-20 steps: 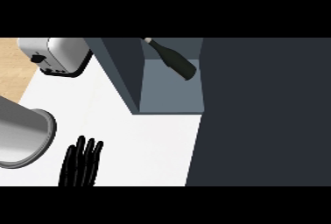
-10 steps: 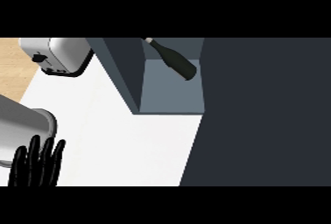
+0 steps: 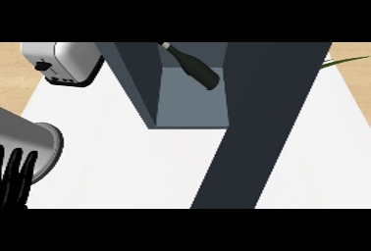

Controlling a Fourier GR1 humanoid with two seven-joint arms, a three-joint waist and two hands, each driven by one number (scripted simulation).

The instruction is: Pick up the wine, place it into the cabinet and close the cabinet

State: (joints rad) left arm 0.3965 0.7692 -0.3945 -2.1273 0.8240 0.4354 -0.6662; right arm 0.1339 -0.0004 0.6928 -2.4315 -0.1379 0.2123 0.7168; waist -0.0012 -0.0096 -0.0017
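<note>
The dark wine bottle point(image 3: 197, 71) lies tilted inside the open grey-blue cabinet point(image 3: 187, 109), neck toward the back left. The cabinet's dark door point(image 3: 253, 127) runs as a slanted band from the top right of the cabinet down to the lower edge of the head view, and it covers the cabinet's right side. My left hand point(image 3: 16, 179) shows at the lower left edge, fingers straight and pointing up, holding nothing, far from the cabinet. My right hand does not show.
A silver toaster point(image 3: 62, 61) stands at the back left of the white counter point(image 3: 123, 162). A large metal pot point(image 3: 35, 144) lies by the left edge, right behind my left hand. A green leaf point(image 3: 342, 61) pokes in at the back right.
My left hand has slid left to the view's lower left corner. The dark door now covers a narrower band, and white counter shows to its right.
</note>
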